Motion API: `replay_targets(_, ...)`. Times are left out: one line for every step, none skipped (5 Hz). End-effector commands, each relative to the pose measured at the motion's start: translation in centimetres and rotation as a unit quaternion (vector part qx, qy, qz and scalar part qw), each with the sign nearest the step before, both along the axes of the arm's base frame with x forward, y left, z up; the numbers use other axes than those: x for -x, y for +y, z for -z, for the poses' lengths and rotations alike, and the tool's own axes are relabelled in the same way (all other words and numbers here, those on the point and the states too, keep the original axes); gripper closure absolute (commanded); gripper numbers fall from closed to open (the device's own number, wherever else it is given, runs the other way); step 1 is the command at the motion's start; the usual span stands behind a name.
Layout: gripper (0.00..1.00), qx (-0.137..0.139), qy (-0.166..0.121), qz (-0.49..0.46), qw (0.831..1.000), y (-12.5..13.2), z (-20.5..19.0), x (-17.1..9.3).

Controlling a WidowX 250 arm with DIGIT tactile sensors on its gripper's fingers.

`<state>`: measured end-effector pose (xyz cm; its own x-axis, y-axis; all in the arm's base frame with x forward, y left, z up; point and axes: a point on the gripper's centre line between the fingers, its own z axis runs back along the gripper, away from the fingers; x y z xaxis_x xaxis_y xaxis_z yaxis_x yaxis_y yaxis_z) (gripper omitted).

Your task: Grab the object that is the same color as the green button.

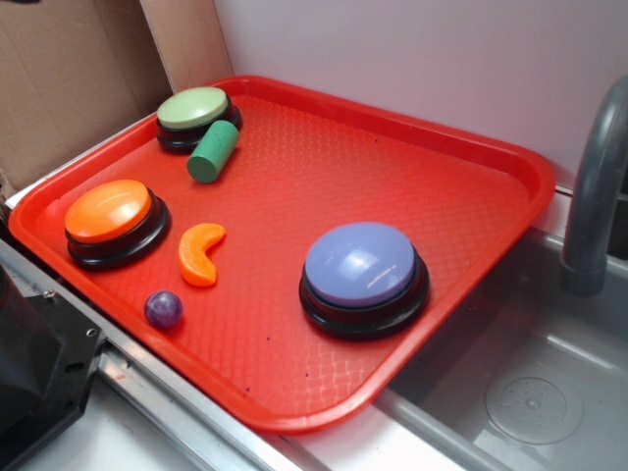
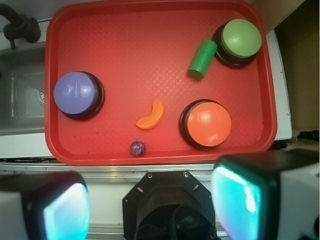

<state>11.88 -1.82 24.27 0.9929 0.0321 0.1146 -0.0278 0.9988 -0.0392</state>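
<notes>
The robot's gripper (image 2: 150, 210) hangs above the near edge of the bumpy red plastic tray (image 1: 432, 147), its two glowing pads (image 2: 65, 207) spread wide with nothing between them. In the tray sit a shiny little purple ball (image 1: 164, 308), a curved orange slice (image 1: 200, 253), an orange round button (image 1: 108, 210) and a big smooth lavender-blue button (image 1: 361, 263). Farthest back, the dark green cylinder peg (image 1: 214, 151) lies on its side, touching the pale green domed button (image 1: 192, 107).
</notes>
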Motion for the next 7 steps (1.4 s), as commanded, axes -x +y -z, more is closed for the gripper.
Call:
replay_targets(0.0,0.0,0.0,0.0,1.0,0.0,0.0,0.0)
replay_targets(0.0,-0.003,-0.006,-0.088,0.996,1.9,2.3,-3.9)
replay_targets(0.0,-0.016,-0.022,-0.162,0.986,3.4,4.9,-6.7)
replay_targets(0.0,-0.02,-0.035,-0.227,0.973,5.4,7.8,-9.1)
replay_targets(0.0,-0.028,-0.048,-0.279,0.959,7.6,11.0,-11.4)
replay_targets(0.0,-0.061,-0.062,-0.32,0.944,10.1,14.0,-12.9)
replay_targets(0.0,-0.049,-0.078,-0.338,0.936,10.7,17.3,-14.2)
